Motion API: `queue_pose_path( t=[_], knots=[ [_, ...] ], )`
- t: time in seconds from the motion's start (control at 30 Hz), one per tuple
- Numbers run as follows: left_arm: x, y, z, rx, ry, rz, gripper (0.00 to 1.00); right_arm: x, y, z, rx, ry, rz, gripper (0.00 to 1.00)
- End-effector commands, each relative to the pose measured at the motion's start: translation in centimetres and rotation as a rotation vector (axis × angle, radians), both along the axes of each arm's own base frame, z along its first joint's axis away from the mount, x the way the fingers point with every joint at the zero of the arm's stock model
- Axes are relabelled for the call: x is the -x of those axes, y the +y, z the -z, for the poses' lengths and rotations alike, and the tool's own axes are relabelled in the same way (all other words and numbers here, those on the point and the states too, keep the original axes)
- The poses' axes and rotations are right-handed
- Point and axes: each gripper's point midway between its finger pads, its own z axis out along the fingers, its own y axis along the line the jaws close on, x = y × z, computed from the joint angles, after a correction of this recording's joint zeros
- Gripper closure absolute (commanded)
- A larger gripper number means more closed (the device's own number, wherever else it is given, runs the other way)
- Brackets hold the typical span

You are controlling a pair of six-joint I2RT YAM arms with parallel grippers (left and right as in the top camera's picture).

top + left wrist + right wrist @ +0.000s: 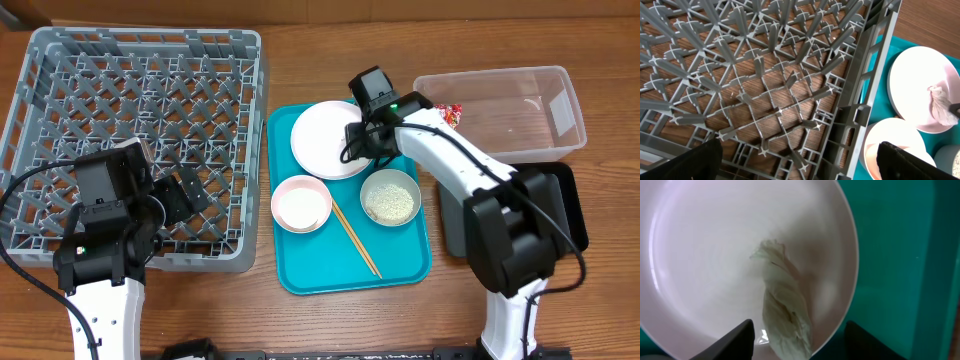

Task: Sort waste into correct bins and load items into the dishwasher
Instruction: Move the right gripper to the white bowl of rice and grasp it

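Note:
My right gripper [362,135] [800,347] is open low over the round white plate [322,138] [705,255] on the teal tray. Its fingers straddle a crumpled whitish paper wad [785,305] lying on the plate. My left gripper [178,198] [800,165] is open and empty above the grey dish rack [140,100] [765,85]. The pink bowl [301,203] [890,142], the grey-white bowl holding rice [390,198] and the chopsticks [355,240] lie on the tray. The red wrapper [450,113] is at the left end of the clear tub [520,110]. No cup is in view.
The teal tray [300,270] lies between the rack and the bins. The black tray [565,205] sits at the right, partly under my right arm. The plate with the wad also shows in the left wrist view [917,75].

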Motion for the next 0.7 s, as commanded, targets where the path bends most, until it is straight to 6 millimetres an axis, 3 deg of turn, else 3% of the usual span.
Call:
queue_pose_path(
  t=[0.0,0.17,0.43,0.67],
  knots=[
    [-0.5,0.4,-1.0,-0.004,-0.025,-0.017,0.0,-0.7,0.8,0.0,-0.003,-0.022,-0.004,0.46],
    [-0.5,0.4,-1.0,-0.004,-0.025,-0.017,0.0,-0.9,0.9,0.0,-0.009,-0.032,-0.004,0.63],
    [-0.5,0.4,-1.0,-0.004,-0.025,-0.017,0.0,0.2,0.9,1.0,-0.017,0.011,0.004,0.68],
    [-0.5,0.4,-1.0,-0.004,-0.025,-0.017,0.0,0.4,1.2,1.0,-0.02,0.014,-0.002,0.84]
  ],
)
